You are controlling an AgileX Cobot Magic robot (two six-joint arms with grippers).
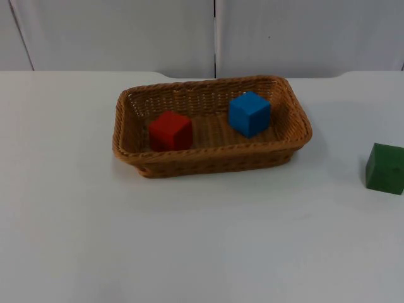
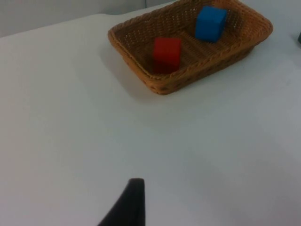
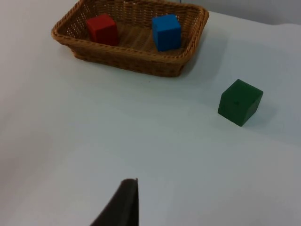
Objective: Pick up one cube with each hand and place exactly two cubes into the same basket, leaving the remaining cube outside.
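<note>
The left gripper (image 2: 128, 207) hangs above bare table (image 1: 189, 240), well short of the wicker basket (image 1: 211, 159); its opening cannot be told. Inside the basket, the red cube (image 1: 170, 130) sits at the left near the front wall, and the blue cube (image 1: 249, 113) lies right of it, farther back. The green cube (image 1: 385, 168) stands on the table well right of the basket. The right gripper (image 3: 121, 203) hangs over the table short of both; its opening cannot be told.
</note>
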